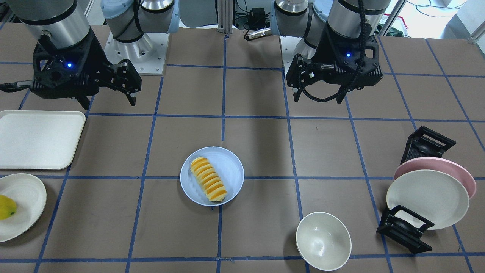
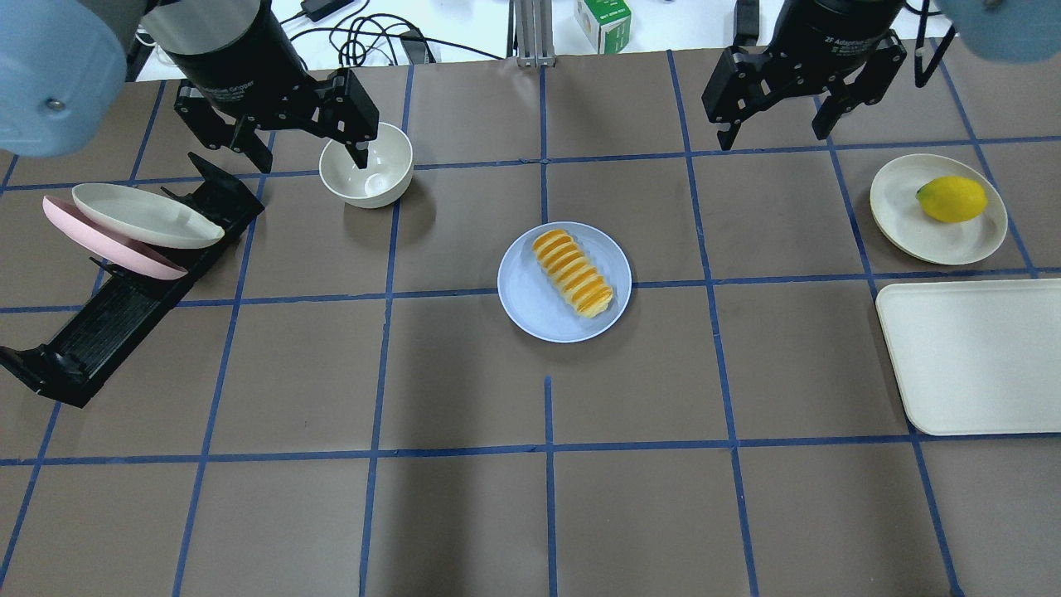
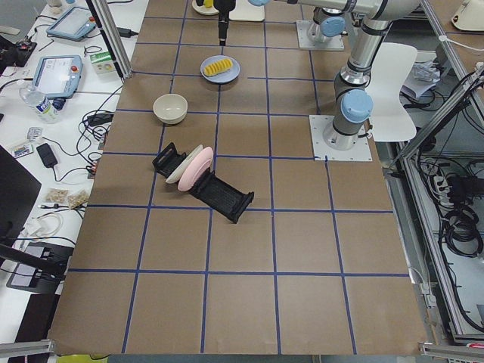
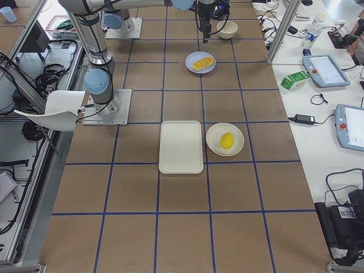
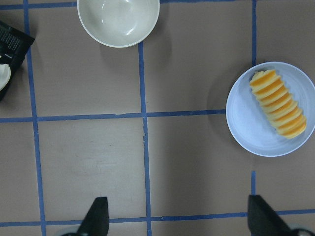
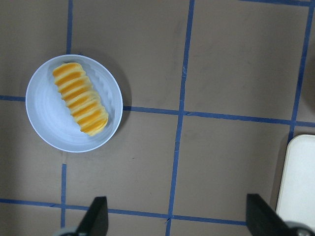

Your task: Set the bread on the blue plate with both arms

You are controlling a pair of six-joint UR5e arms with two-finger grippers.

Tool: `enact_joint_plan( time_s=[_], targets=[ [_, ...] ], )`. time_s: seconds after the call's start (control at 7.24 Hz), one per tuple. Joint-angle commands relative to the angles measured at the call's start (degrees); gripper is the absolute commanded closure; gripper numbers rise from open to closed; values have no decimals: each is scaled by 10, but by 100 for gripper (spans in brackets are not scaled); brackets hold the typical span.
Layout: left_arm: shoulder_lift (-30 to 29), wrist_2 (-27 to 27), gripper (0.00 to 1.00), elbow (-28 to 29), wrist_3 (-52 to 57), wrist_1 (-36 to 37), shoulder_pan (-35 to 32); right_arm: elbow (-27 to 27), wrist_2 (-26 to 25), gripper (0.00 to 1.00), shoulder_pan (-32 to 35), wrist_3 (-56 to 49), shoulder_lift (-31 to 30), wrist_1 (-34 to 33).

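You're looking at the left gripper hanging fingers-down above the table, its jaws spread wide with nothing between them, hovering well away from the white bowl. The right gripper is mirroring that pose, jaws just as wide and empty, pointing straight down well away from the cream plate that is carrying the lemon. Between the two arms and well apart from both, the bread is lying diagonally on the blue plate at the table's middle. The white tray is sitting beside the lemon's plate.
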Motion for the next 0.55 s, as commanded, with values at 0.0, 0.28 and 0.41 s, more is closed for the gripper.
enact_joint_plan(
  time_s=[0.0, 0.28, 0.41],
  targets=[
    [3, 3, 0, 3, -3, 3, 3, 1, 4, 0, -1, 36, 4, 5],
    [8, 4, 0, -3, -2, 3, 2, 2, 7, 0, -2, 35, 4, -3],
    [11, 6, 0, -3, -1, 2, 2, 5, 7, 0, -2, 35, 4, -2]
  ],
)
